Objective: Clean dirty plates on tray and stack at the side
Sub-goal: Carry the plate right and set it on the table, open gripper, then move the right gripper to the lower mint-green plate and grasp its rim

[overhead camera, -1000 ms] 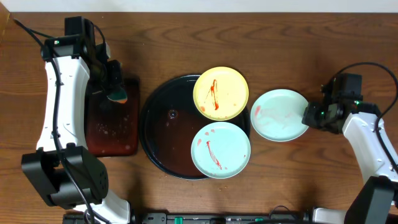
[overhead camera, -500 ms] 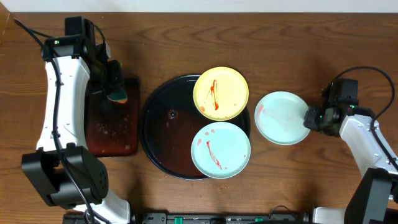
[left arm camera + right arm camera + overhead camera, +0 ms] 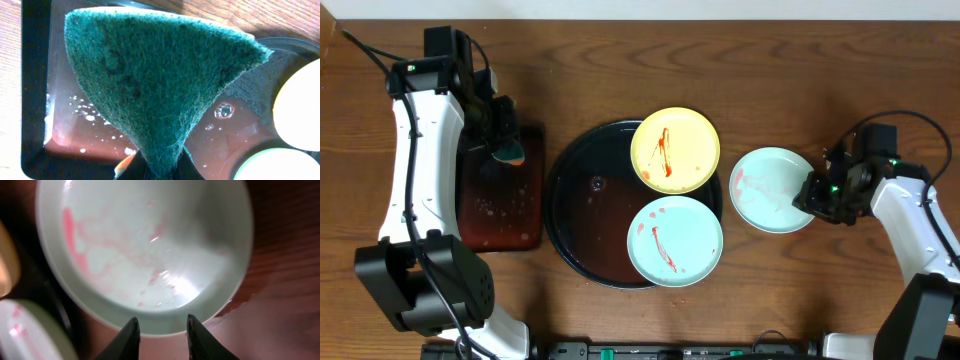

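Placement of the pale mint plate [image 3: 772,188] at the right of the frame looks like the step in hand. It lies flat on the table [image 3: 800,80], just beside the round black tray [image 3: 552,190], and faint pink smears show on it. The right gripper [image 3: 162,330] sits at its right edge with its fingers spread, the rim just at the tips and not pinched. To finish well, I would back it off low and level toward the right edge, so neither finger catches the rim and drags the plate. The yellow plate [image 3: 675,150] and second mint plate [image 3: 675,242], both red-streaked, wait on the tray's right side. At upper left, the left gripper [image 3: 503,140] pinches a green sponge [image 3: 160,85] above the rectangular tray [image 3: 500,215].
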